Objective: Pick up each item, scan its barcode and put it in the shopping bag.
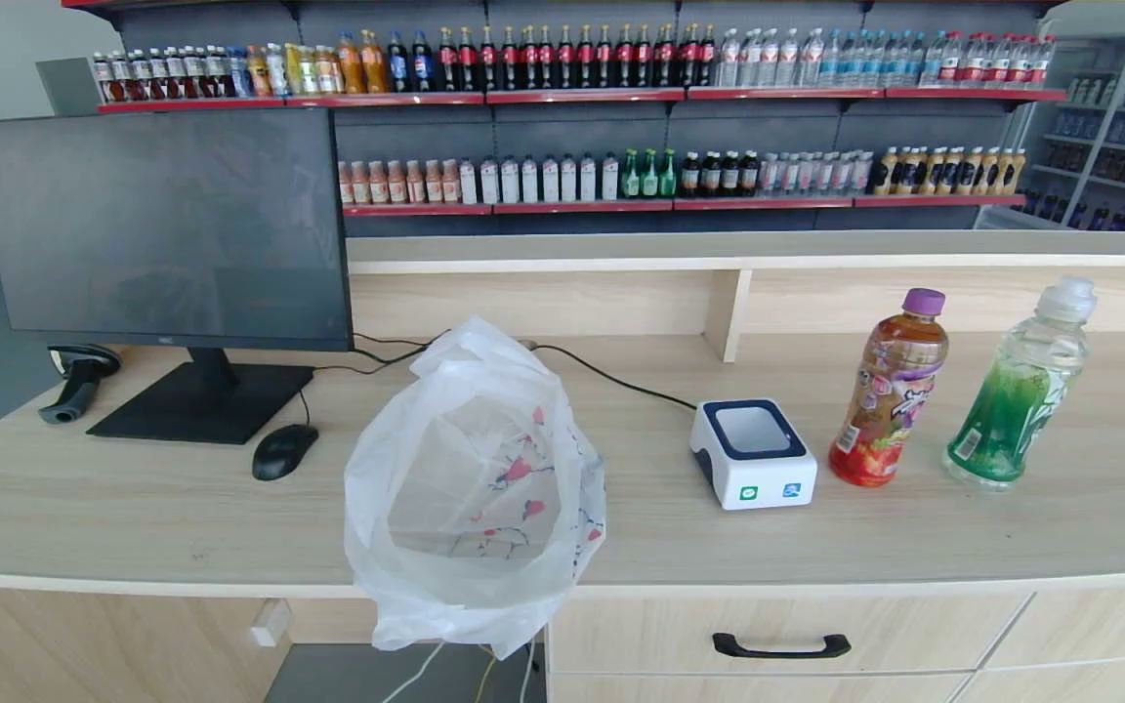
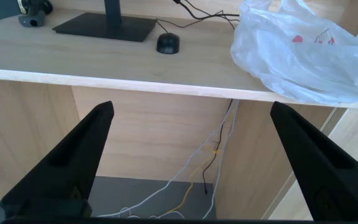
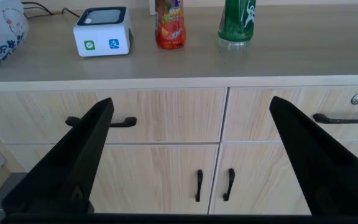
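An orange drink bottle [image 1: 890, 391] with a purple cap stands on the wooden counter [image 1: 133, 517], right of the white barcode scanner [image 1: 753, 452]. A green-labelled clear bottle [image 1: 1020, 388] stands further right. The white plastic shopping bag [image 1: 475, 498] sits open at the counter's front edge, left of the scanner. My left gripper [image 2: 191, 162] is open, at about counter height, in front of the gap under the bag [image 2: 303, 53]. My right gripper [image 3: 191, 162] is open, at about counter height in front of the counter, with the scanner [image 3: 102, 31] and both bottles [image 3: 169, 25] [image 3: 238, 25] ahead of it.
A dark monitor [image 1: 167, 234], a black mouse [image 1: 283, 450] and a handheld scanner [image 1: 79, 381] occupy the counter's left. A cable [image 1: 611, 376] runs behind the bag. Drawers with black handles [image 1: 782, 645] lie under the counter. Cables [image 2: 210, 162] hang in the gap below.
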You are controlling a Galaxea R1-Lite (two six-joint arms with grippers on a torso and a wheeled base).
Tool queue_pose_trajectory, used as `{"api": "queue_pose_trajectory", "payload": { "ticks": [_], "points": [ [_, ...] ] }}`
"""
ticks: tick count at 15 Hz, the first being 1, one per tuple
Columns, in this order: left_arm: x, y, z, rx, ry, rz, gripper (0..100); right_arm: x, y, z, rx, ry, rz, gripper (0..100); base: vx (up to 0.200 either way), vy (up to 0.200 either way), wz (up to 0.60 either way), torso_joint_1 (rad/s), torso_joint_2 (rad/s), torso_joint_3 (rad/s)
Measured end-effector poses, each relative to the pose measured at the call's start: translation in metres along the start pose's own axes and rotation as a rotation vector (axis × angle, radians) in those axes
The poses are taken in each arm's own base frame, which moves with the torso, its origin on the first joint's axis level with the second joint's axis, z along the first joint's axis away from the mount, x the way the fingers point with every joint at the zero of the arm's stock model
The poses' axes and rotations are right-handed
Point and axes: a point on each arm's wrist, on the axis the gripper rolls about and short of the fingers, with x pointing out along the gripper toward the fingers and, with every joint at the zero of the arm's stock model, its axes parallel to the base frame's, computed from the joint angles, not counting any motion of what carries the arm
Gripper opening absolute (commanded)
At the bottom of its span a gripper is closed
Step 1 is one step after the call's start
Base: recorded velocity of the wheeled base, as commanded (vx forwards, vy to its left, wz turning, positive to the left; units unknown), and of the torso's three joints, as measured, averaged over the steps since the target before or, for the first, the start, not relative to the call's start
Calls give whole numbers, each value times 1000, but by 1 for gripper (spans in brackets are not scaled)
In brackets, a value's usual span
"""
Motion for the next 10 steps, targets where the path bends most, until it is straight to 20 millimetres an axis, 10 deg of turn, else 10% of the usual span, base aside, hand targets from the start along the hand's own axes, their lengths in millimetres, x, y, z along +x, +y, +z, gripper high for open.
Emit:
{"api": "queue_pose_trajectory", "payload": {
  "ticks": [10],
  "points": [
    [0, 0, 0, 0, 0, 0, 100, 0, 0, 0, -35, -2, 15, 100, 0, 0, 0, 0, 0, 0]
  ]
}}
